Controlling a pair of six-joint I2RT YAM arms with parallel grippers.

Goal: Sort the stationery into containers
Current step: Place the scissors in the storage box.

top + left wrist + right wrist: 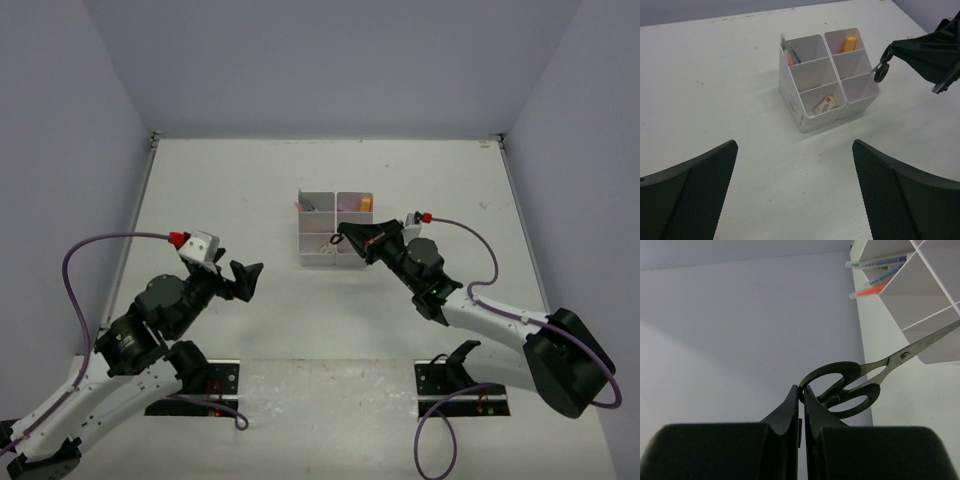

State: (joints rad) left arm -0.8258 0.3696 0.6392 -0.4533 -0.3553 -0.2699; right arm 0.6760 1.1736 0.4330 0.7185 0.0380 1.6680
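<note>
Your right claw [801, 390] is clamped on the rim of one loop of the black-handled steel scissors [866, 379]. They hang near the middle of the white six-cell plastic organizer [805, 119]; which cell cannot be told. Blades lead, with the long axis running from claw to organizer. Judged light, stiff and slick-handled, so this pinch may let them swing. Left claw [794, 146] stands apart, empty.
</note>
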